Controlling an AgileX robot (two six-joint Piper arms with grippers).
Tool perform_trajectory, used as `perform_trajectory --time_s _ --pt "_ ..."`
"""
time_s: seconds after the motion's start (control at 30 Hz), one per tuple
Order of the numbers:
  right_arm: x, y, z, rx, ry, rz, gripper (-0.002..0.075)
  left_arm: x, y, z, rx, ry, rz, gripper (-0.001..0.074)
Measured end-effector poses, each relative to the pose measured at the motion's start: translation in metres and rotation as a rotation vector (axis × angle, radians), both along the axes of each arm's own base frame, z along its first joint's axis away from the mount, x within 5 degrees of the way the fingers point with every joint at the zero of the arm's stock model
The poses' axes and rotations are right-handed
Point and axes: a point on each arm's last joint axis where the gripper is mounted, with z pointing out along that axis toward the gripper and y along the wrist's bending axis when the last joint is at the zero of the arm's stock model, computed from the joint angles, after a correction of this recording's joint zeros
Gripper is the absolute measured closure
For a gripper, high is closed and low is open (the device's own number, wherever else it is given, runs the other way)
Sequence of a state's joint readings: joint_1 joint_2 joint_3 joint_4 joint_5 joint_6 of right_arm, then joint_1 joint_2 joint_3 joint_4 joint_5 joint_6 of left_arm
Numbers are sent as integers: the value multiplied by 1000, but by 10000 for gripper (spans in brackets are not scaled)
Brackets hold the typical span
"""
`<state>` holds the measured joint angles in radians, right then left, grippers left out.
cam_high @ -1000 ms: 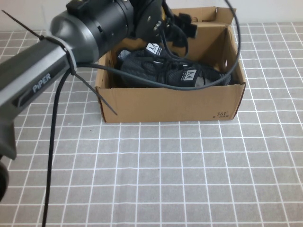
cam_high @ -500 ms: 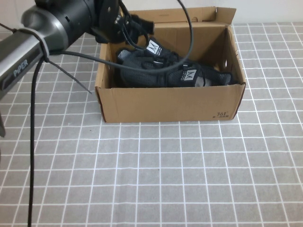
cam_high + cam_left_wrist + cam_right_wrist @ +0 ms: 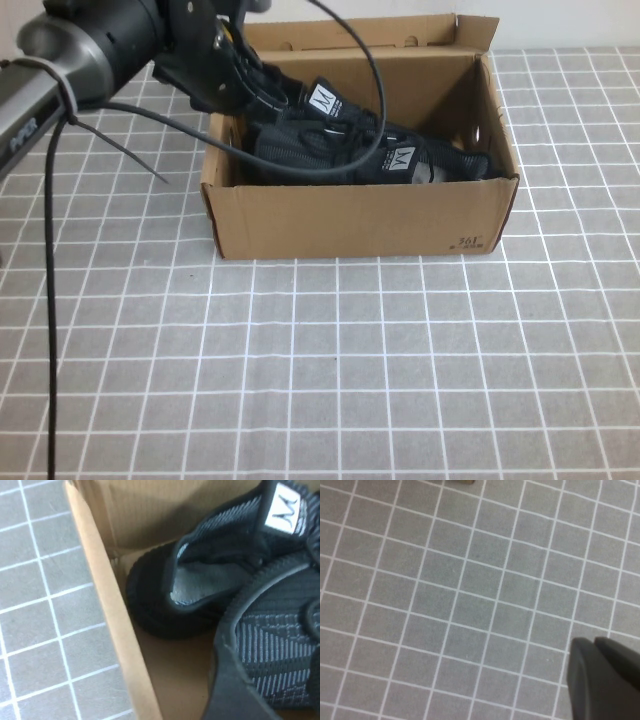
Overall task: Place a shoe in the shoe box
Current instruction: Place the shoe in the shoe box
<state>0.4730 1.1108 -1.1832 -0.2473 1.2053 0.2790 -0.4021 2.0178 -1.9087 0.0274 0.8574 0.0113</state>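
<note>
Two black knit sneakers lie inside the shoe box [image 3: 360,215], overlapping each other. The shoe [image 3: 385,160] lies along the front wall, its mesh upper finely ribbed and a white tongue label with an M-like mark showing. Its pair-mate [image 3: 315,105] sits behind it toward the box's left end; the left wrist view shows its rounded heel [image 3: 150,605] and pale grey lining close to the cardboard wall.

The single box is brown corrugated cardboard, rectangular, open at the top, its flap lid standing up along the far side and small dark print near the front right corner. It stands on one desk [image 3: 330,380] covered in grey square tiles with white lines.

The left tool [image 3: 262,82] hangs over the box's left end above the pair-mate; its fingers are partly open. The right tool [image 3: 602,680] is over bare desk tiles, its dark fingers pressed together on nothing.
</note>
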Motion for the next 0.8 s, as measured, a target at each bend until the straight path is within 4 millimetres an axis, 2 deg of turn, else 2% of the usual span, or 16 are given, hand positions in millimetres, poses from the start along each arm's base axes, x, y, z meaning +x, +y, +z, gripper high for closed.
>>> perform_trajectory --time_s 0.3,0.6,0.8 --pt "0 2 0 4 0 26 742 5 -6 -19 -6 41 -49 316" --pt "0 2 0 8 2 27 742 13 -10 -35 -28 59 -41 305" --pt "0 2 0 8 2 27 742 17 -4 -40 -35 66 -24 304"
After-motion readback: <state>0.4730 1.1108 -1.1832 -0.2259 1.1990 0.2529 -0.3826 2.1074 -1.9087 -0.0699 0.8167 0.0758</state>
